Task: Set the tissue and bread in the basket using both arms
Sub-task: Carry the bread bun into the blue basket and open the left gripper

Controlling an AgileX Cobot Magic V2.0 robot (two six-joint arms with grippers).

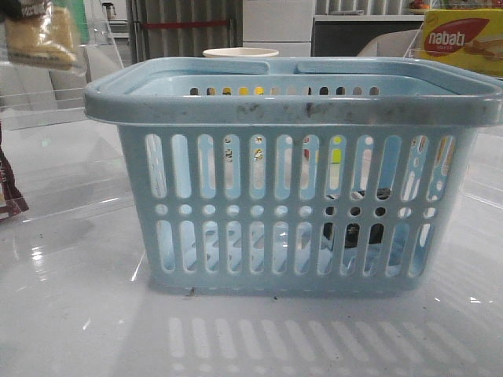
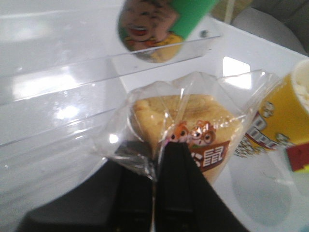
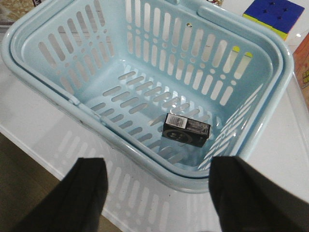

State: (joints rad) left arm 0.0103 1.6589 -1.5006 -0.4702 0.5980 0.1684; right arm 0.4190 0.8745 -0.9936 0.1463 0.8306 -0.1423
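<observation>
White, glossy tabletop point(image 1: 71, 314) carries the basket point(image 1: 292, 106), which stands square and upright with its thick rim uppermost. On the basket's floor, toward one side wall, the tissue point(image 3: 186, 130) lies flat as a small dark pack; its half of the job looks done. Above the basket's near rim the right gripper point(image 3: 159, 193) hangs spread wide and empty, so it has let go. Up beyond the basket's left rear corner, the bread point(image 2: 186, 128) is raised clear of the table, and the left gripper point(image 2: 154, 179) is clenched on a pinch of its clear wrap at one corner. That slice is probably light and soft, easily crushed, and the film looks slick, so holding the wrap's loose edge rather than the crumb seems the kinder grip, though it may swing or slip. Open room is generous: the basket's mouth is wide and mostly bare inside. Beside the bread stand a yellow cup point(image 2: 285, 121) and clear acrylic panels point(image 2: 159, 55), edges worth clearing on the way to the rim.
</observation>
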